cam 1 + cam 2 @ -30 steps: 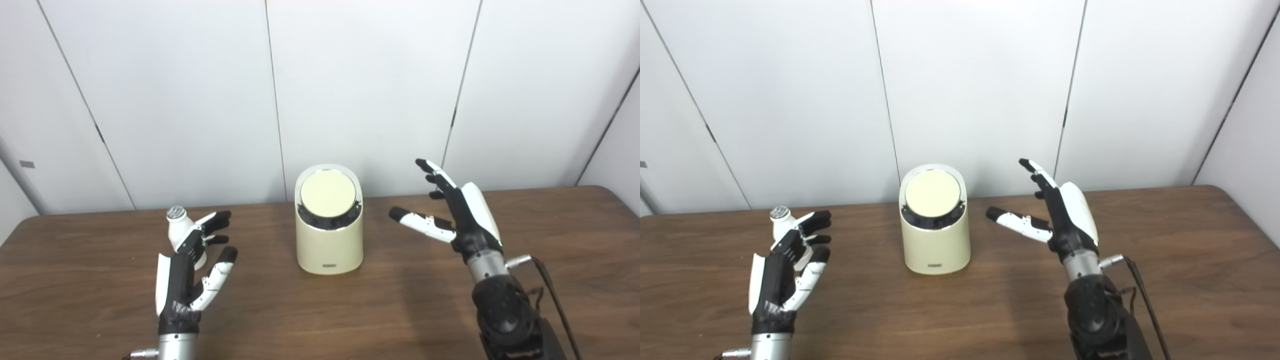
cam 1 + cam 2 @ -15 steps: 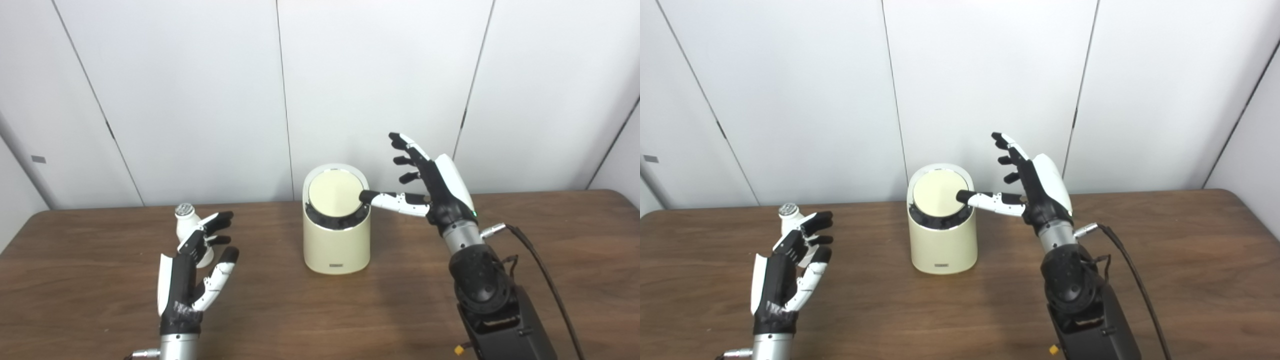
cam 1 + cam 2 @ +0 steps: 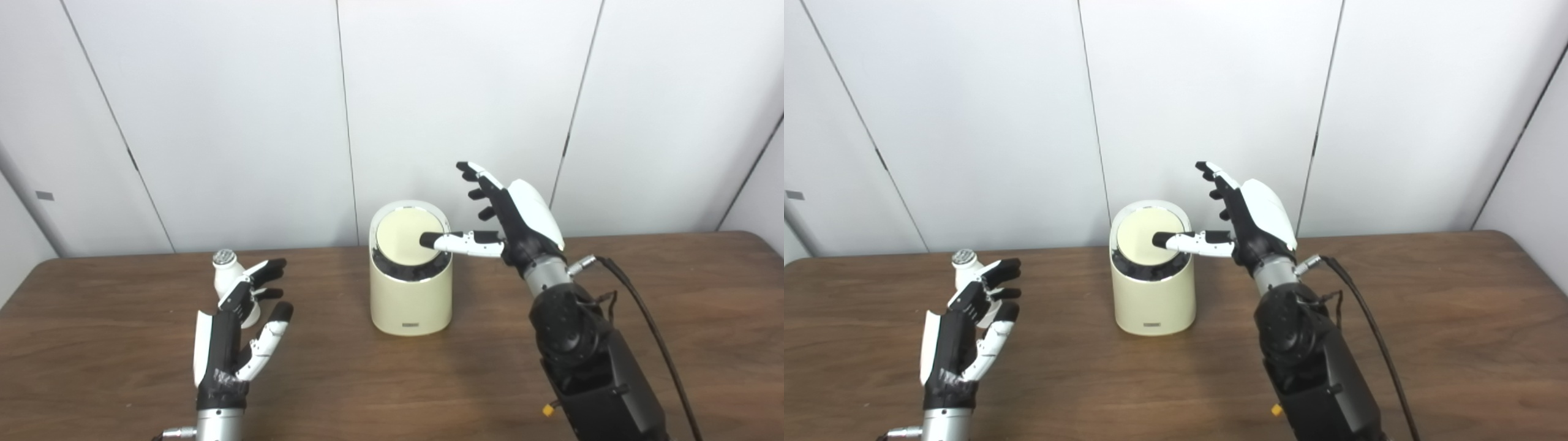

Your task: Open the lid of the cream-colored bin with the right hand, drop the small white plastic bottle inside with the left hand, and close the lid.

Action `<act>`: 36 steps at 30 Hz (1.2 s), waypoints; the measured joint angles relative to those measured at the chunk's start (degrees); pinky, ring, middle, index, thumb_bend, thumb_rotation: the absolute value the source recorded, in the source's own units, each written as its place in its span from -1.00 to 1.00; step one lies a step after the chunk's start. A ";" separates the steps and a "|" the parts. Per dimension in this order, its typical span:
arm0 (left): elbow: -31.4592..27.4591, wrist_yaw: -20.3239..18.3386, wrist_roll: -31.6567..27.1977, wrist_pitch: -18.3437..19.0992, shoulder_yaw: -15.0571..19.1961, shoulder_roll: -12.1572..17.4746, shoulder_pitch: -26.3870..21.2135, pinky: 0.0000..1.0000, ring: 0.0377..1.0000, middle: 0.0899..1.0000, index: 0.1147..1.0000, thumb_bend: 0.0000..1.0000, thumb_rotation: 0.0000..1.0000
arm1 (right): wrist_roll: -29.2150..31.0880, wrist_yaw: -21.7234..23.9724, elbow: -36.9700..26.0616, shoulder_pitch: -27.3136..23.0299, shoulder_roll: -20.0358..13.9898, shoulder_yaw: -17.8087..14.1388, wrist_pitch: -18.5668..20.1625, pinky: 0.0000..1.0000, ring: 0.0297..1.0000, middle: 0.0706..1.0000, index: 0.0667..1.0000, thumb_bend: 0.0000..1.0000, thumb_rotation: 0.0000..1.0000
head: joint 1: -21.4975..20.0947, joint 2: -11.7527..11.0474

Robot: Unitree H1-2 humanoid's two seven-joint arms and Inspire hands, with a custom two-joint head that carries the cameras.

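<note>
A brown wooden table (image 3: pixel 551 275) stands before white wall panels. One cream bin (image 3: pixel 410 272) sits upright at the table's middle, its round lid (image 3: pixel 407 234) closed and tilted toward the camera. The right hand (image 3: pixel 514 214) hovers just right of the bin, fingers spread and holding nothing. Its thumb (image 3: pixel 456 241) reaches left over the lid's right half, seemingly touching it, though contact cannot be confirmed. The right hand is clearly the nearer one to the lid, so the opening press likely falls to it.

One small white bottle (image 3: pixel 229 278) stands upright on the table, well left of the bin. The left hand (image 3: pixel 236 331) sits just in front of the bottle, fingers apart and empty, fingertips overlapping its right side. Whether they touch it cannot be told. The bottle is not yet grasped.
</note>
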 measured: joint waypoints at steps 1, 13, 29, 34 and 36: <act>0.00 0.00 -0.02 0.00 -0.02 -0.04 0.00 0.33 0.53 0.54 0.44 0.33 0.38 | -0.28 0.00 0.70 -0.40 0.00 0.19 -0.01 0.24 0.56 0.69 0.73 1.00 0.02 | 0.09 0.00; -0.02 0.01 0.80 0.00 -0.15 -0.51 0.00 0.32 0.52 0.53 0.44 0.37 0.39 | -2.32 -0.94 5.12 -1.83 0.50 1.60 -0.18 0.27 0.61 0.70 0.68 1.00 -0.20 | 0.44 0.09; -0.23 -0.11 0.77 0.05 -0.21 -0.75 0.00 0.32 0.53 0.53 0.43 0.40 0.39 | -2.53 -2.09 8.36 -2.17 1.14 2.44 -0.19 0.25 0.57 0.69 0.69 1.00 -0.29 | 0.53 0.53; -0.23 -0.29 0.65 0.05 -0.34 -0.74 0.01 0.34 0.54 0.54 0.44 0.43 0.39 | -2.73 -2.77 8.56 -2.17 1.21 2.59 -0.19 0.25 0.57 0.69 0.68 0.99 -0.31 | 0.44 0.44; -0.23 -0.34 0.56 0.05 -0.35 -0.74 0.01 0.34 0.54 0.55 0.44 0.44 0.39 | -2.74 -3.06 8.63 -2.17 1.24 2.65 -0.18 0.25 0.57 0.69 0.68 0.96 -0.28 | 0.44 0.44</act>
